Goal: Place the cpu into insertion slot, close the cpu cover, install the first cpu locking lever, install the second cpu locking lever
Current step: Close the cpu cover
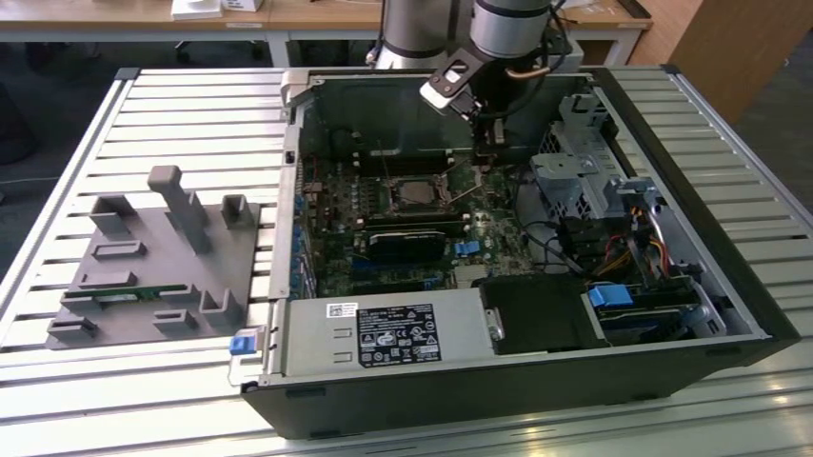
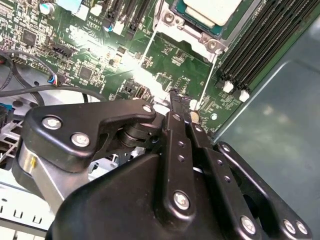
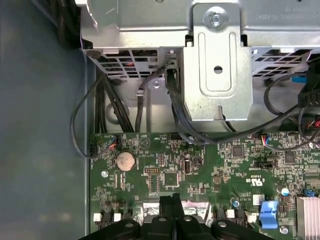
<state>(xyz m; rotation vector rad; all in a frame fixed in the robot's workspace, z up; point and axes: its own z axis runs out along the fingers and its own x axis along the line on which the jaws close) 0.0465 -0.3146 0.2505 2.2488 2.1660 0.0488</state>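
Sitting in the insertion slot [image 1: 392, 194], the cpu [image 2: 212, 9], cpu cover [image 2: 187, 31] framing it, fingers [image 2: 176, 120] closed together over the motherboard [image 3: 200, 165]

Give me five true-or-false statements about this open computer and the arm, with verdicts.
1. The cpu lies in the insertion slot. True.
2. The gripper holds the cpu. False: it is shut on nothing, over the green board.
3. A grey fixture lies on the table, to the exterior view's left of the computer case. True.
4. The computer case is closed. False: its side is open, the board exposed.
5. A round coin battery sits on the board. True.
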